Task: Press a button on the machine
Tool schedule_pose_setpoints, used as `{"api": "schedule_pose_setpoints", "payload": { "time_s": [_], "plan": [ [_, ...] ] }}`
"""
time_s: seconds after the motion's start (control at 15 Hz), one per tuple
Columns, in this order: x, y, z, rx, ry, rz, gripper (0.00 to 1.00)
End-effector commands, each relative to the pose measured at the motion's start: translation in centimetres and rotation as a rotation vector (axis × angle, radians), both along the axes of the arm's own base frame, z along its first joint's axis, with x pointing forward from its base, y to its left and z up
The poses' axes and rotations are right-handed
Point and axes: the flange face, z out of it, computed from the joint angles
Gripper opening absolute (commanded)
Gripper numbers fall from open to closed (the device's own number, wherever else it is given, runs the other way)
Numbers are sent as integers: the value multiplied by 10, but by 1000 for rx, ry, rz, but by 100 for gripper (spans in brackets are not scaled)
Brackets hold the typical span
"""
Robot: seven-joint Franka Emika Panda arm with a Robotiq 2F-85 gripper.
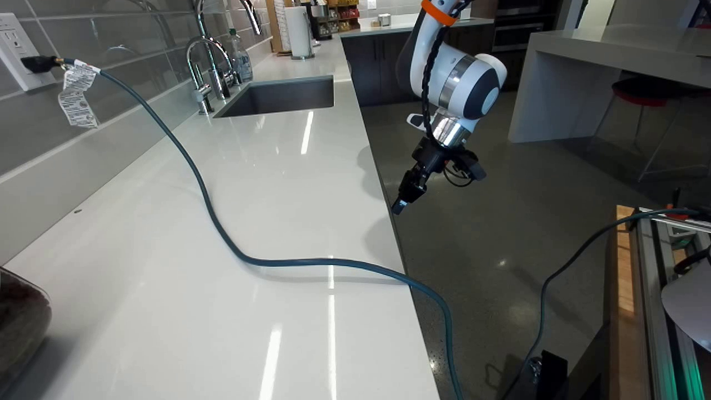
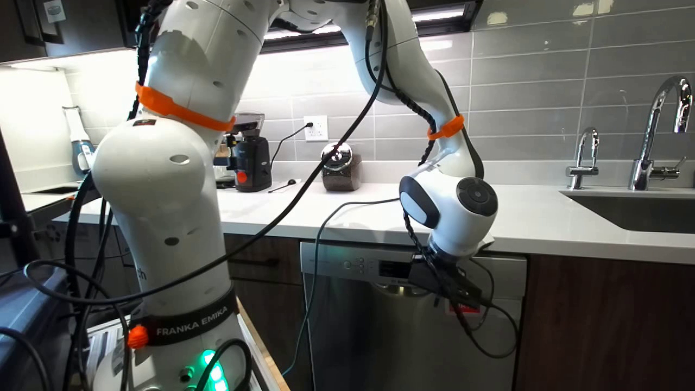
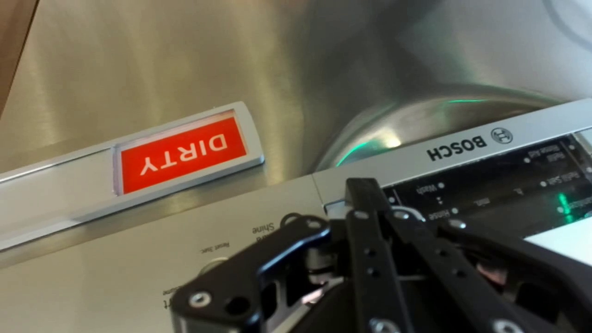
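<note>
The machine is a stainless-steel Bosch dishwasher (image 2: 369,331) under the counter, with a silver control panel (image 2: 331,260) along its top. In the wrist view the control panel (image 3: 138,236) appears upside down, with a dark display (image 3: 490,185) at right. A round button (image 3: 290,217) beside the word "Shine" is partly hidden behind my gripper, and another round button (image 3: 213,264) is partly covered too. My black gripper (image 3: 365,189) is shut and empty, its tips over the display's edge. Contact cannot be told. The gripper (image 1: 398,206) is at the counter edge in an exterior view; its tips are hidden in an exterior view by the arm.
A white counter (image 1: 194,322) overhangs the dishwasher front. A blue-green cable (image 1: 311,262) crosses it and hangs over the edge. A red "DIRTY" sign (image 3: 185,155) sits on the door below the panel. A sink (image 1: 283,97) lies farther along the counter.
</note>
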Motion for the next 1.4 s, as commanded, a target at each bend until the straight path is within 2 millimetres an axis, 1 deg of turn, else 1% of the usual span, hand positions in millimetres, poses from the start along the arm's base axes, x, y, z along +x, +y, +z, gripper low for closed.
{"api": "schedule_pose_setpoints", "payload": {
  "time_s": [0.0,0.73,1.33],
  "plan": [
    [6,6,8,41,-20,-9,0],
    [4,2,6,-14,-14,31,0],
    [5,-16,24,-147,3,126,0]
  ]
}}
